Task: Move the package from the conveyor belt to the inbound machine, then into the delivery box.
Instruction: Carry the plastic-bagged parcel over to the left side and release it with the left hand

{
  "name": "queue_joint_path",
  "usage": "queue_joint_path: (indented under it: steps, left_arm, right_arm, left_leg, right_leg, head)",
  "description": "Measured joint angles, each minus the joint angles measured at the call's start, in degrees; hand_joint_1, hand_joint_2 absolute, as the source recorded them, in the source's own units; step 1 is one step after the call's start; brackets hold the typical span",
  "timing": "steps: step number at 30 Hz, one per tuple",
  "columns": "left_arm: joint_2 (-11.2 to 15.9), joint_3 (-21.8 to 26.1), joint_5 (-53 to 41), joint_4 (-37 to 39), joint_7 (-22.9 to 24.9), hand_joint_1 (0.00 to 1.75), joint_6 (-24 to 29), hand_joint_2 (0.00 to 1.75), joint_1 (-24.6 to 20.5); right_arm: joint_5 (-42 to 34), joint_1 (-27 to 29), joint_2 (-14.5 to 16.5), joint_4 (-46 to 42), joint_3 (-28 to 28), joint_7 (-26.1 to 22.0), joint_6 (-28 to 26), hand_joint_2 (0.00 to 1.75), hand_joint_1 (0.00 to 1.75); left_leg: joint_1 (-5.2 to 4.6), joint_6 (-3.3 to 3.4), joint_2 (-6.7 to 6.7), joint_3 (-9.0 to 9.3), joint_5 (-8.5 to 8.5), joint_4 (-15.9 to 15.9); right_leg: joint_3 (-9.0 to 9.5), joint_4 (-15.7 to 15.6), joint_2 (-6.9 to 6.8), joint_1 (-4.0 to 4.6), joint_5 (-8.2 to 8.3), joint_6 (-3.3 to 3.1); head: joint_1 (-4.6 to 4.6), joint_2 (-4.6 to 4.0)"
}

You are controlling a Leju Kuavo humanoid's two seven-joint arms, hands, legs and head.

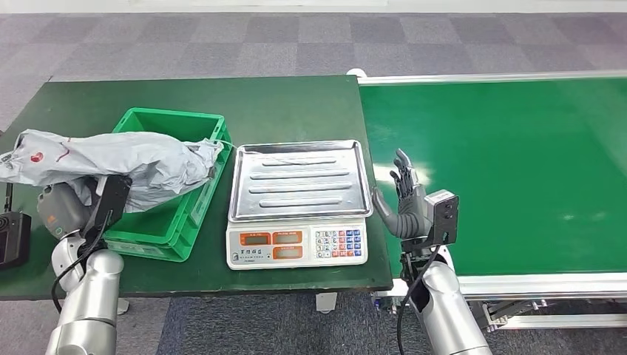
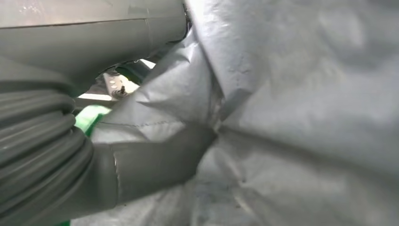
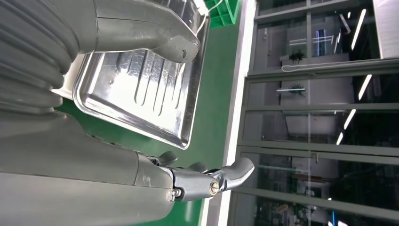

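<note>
A crumpled grey plastic package [image 1: 111, 166] lies across the middle of the green delivery box [image 1: 200, 126], one end sticking out past the box's left side. My left hand [image 1: 68, 208] grips it from below at the box's left wall; up close its thumb [image 2: 141, 165] presses into the grey package [image 2: 291, 117]. The inbound machine, a scale [image 1: 296, 245] with a bare steel tray [image 1: 299, 181], stands right of the box. My right hand [image 1: 403, 200] is open, fingers up, at the conveyor belt's [image 1: 517, 163] left edge, beside the tray [image 3: 141, 94].
The box and the scale share a dark green table [image 1: 296, 103]. A black device [image 1: 13, 238] sits at the table's left edge. The belt runs off to the right, framed by a silver rail [image 1: 532, 285] along its near side. Grey carpet lies beyond.
</note>
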Motion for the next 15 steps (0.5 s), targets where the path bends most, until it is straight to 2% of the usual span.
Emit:
queue_joint_path:
  steps: [4,15]
  left_arm:
    - [0.1,-2.2,-0.9,2.2,2.6,0.0,-0.1,1.75,-0.7]
    - [-0.2,-8.6,3.6,-0.9,1.5,0.0,-4.5,1.75,0.0]
  right_arm:
    - [-0.1,0.5,-0.1,-0.5,0.0,0.1,0.1,1.75,0.0]
    - [-1.0,1.0,-0.3,-0.5,0.4,0.1,0.8,1.75,0.0]
  left_leg:
    - [0.0,0.0,0.0,0.0,0.0,0.0]
    - [-0.01,0.0,-0.01,-0.03,0.0,0.0]
  right_leg:
    - [0.01,0.0,0.01,0.0,0.01,-0.01]
    - [0.0,0.0,0.0,0.0,0.01,-0.01]
  head:
    - [0.0,0.0]
    - [0.0,0.0]
